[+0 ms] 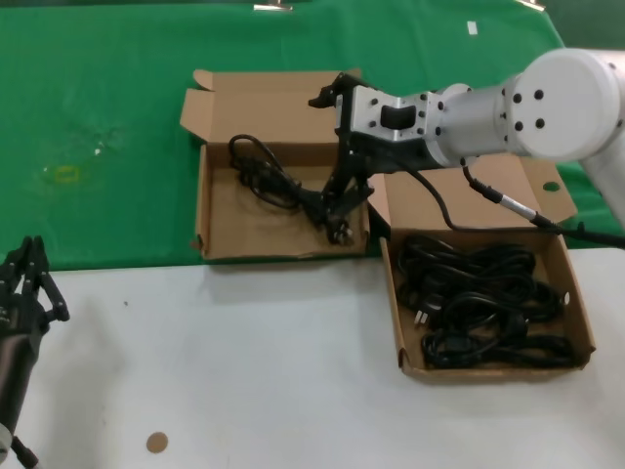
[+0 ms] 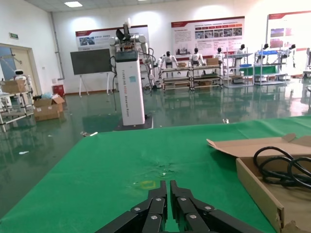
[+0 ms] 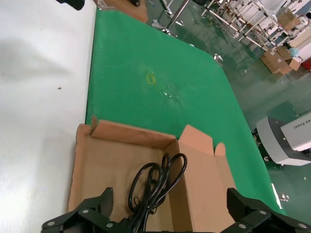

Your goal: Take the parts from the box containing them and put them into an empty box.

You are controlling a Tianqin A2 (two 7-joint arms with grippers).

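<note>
The box containing the parts (image 1: 395, 311) stands at the right with several coiled black cables (image 1: 483, 303) in it. The empty box (image 1: 244, 223) stands at the left on the green cloth and holds one black cable (image 1: 266, 174). My right gripper (image 1: 342, 221) hangs low over that box's right side, open, with its jaws spread wide. In the right wrist view the cable (image 3: 155, 182) lies on the box floor (image 3: 104, 170) and runs down between the fingers of the right gripper (image 3: 170, 196). My left gripper (image 1: 29, 283) is parked at the near left, shut and empty.
The far half of the table is green cloth (image 1: 117, 117) and the near half is white (image 1: 254, 362). A small brown disc (image 1: 156, 443) lies near the front edge. The right arm's own black lead (image 1: 488, 200) hangs over the right box's lid. The left wrist view shows the left box's wall (image 2: 257, 187) and the cable (image 2: 279, 165).
</note>
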